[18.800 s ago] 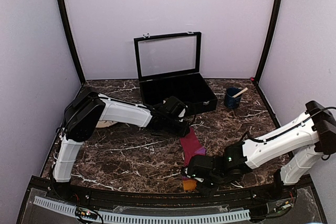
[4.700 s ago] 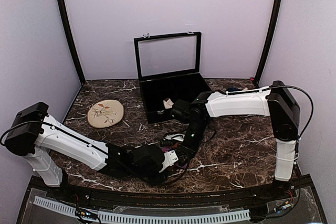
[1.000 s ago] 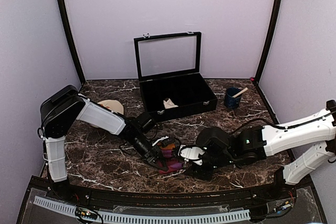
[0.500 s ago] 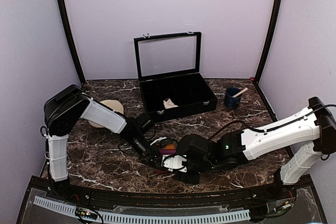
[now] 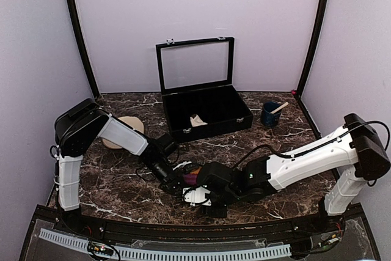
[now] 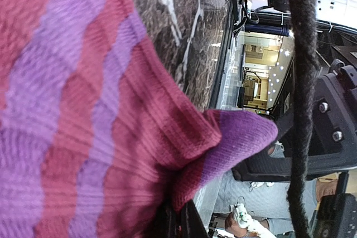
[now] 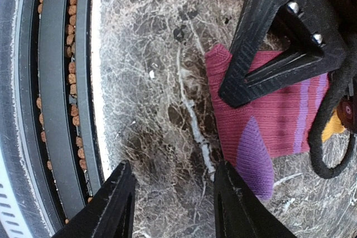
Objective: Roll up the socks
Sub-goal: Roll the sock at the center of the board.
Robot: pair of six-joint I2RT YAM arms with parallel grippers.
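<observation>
The magenta-purple striped sock (image 5: pixel 190 178) lies flat on the marble near the table's front middle, and a bit of its orange cuff (image 7: pixel 334 127) shows. My left gripper (image 6: pixel 177 211) is shut on a fold of this sock (image 6: pixel 83 115), which fills the left wrist view. My right gripper (image 7: pixel 173 168) is open over bare marble just beside the sock's purple toe (image 7: pixel 254 157), with nothing between its fingers. In the top view, the right gripper (image 5: pixel 206 203) sits in front of the sock. A cream sock (image 5: pixel 197 120) rests inside the black case.
The open black case (image 5: pixel 183 113) with its glass lid stands at the back middle. A blue cup (image 5: pixel 270 115) holding a wooden stick is at the back right. A beige disc (image 5: pixel 126 126) lies at the left, partly behind the left arm. The front rail (image 7: pixel 56 98) runs close to the right gripper.
The right arm has swung left along the table's front, bringing its open gripper from the sock's right to its front. The left gripper has closed on the sock.
</observation>
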